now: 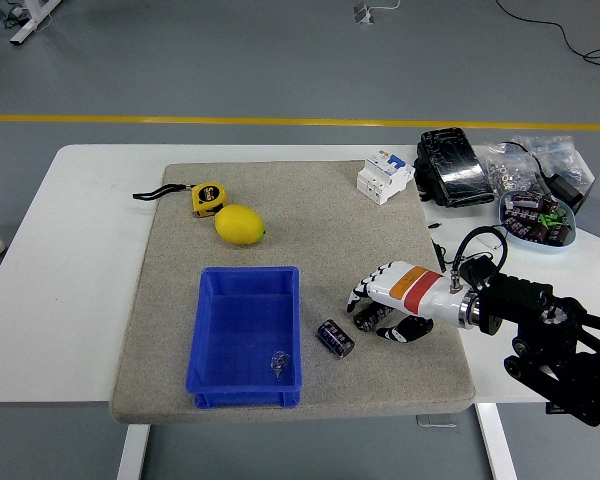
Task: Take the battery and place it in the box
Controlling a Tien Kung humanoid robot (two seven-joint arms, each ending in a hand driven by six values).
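Note:
Two dark cylindrical batteries lie on the grey mat. One battery (334, 338) lies free just right of the blue box (244, 336). The other battery (367, 319) is mostly hidden under my right hand (378, 312), whose white fingers curl down over it with the thumb below. Whether it is gripped or only covered I cannot tell; it still rests on the mat. The blue box is open at the top and holds a small metal part (278, 364). My left arm is not in view.
A yellow lemon (240, 224) and a yellow tape measure (207, 198) lie at the mat's back left. A white circuit breaker (384, 176) stands at the back. A black pouch (452, 167), parts bags and a bowl of components (536, 219) sit at the right.

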